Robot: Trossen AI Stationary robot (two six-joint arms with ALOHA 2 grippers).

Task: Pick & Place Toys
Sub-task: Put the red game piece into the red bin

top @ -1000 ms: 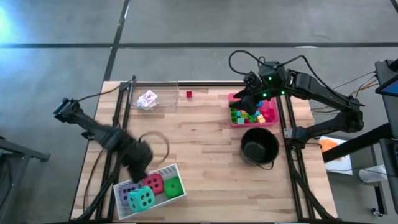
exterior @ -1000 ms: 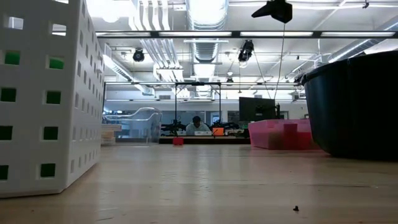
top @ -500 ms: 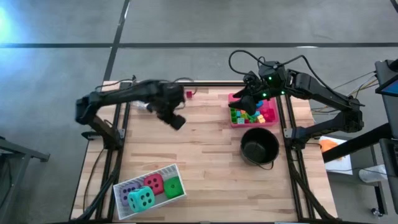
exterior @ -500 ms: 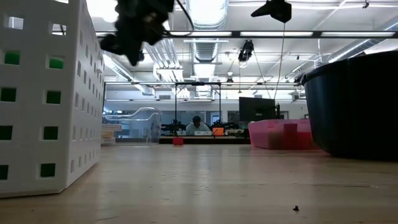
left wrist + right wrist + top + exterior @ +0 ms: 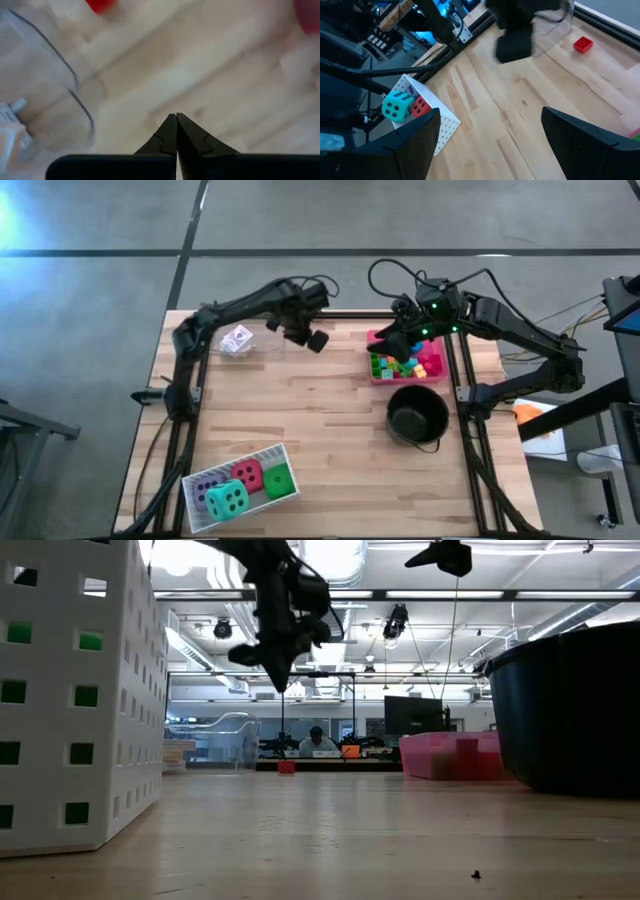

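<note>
Red plastic marks the thing on which the coming move appears to turn: a small red block (image 5: 303,332) lies alone on the bare wood close to the table's far edge, left of its middle, just beside the clear tray (image 5: 243,340) that holds a few small cards (image 5: 237,339) near the far left corner. The left gripper (image 5: 312,340) is carried above that spot with its fingers pressed together and nothing between them, as the left wrist view shows; in the high view the block sits just on the far side of the closed tips, so only a short reach toward the far edge would be called for, and the jaws would have to be parted first. The left arm is stretched from the table's left edge across the clear tray, its wrist bent downward. Near the near left corner, the white tray (image 5: 252,458) holds the purple, teal, red and green dice (image 5: 245,485). Farther right, the right gripper (image 5: 398,345) is held over the pink tray (image 5: 378,375) of small bright blocks (image 5: 410,365) at the far right, its fingers spread wide and empty in the right wrist view. The black pot (image 5: 417,416) stands just nearer than that tray. The left arm is judged much the nearer to the lone block.
</note>
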